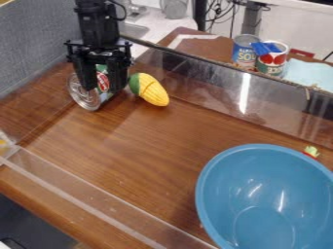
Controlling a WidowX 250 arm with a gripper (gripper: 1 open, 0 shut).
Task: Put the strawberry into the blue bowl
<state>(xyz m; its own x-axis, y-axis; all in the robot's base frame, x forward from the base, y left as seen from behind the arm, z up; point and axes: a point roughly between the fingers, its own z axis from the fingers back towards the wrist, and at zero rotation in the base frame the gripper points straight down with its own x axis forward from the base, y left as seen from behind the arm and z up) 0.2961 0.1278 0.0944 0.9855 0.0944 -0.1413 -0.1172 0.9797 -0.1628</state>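
Observation:
My black gripper [103, 86] points down at the back left of the wooden table. Its fingers are shut on a small red thing, the strawberry [104, 79], which shows only in part between them. The blue bowl [267, 197], wide, glossy and with nothing in it, sits at the front right, far from the gripper.
A silver tin can [86, 96] lies on its side just below the gripper. A yellow corn cob with green leaves [151, 90] lies right of it. Two cans [259, 54] stand behind the clear wall at the back right. A low clear wall [92, 209] runs along the front edge.

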